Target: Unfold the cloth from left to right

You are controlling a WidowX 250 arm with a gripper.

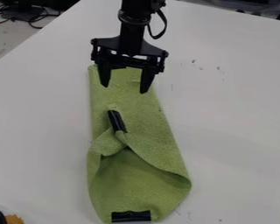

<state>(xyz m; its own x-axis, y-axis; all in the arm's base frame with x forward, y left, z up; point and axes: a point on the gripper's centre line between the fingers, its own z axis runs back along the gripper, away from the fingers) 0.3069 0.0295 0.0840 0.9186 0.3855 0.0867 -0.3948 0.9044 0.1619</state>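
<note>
A green cloth [145,127] lies lengthwise on the white table, folded, with its narrower end at the top and its wider end near the bottom edge. Its lower part is creased, with a rolled edge curving around a hollow at the right. One black strip [117,121] shows at the cloth's middle, and another black strip [131,216] lies along its bottom end. My gripper [125,87] is over the top end of the cloth, open, its two fingers spread apart with green cloth visible between and below them. Whether the fingertips touch the cloth I cannot tell.
The white table [236,122] extends on both sides of the cloth. Black and red cables [34,18] lie beyond its edge at the top left. A black and orange object [12,218] sits in the bottom left corner. Dark items stand behind the table at the top right.
</note>
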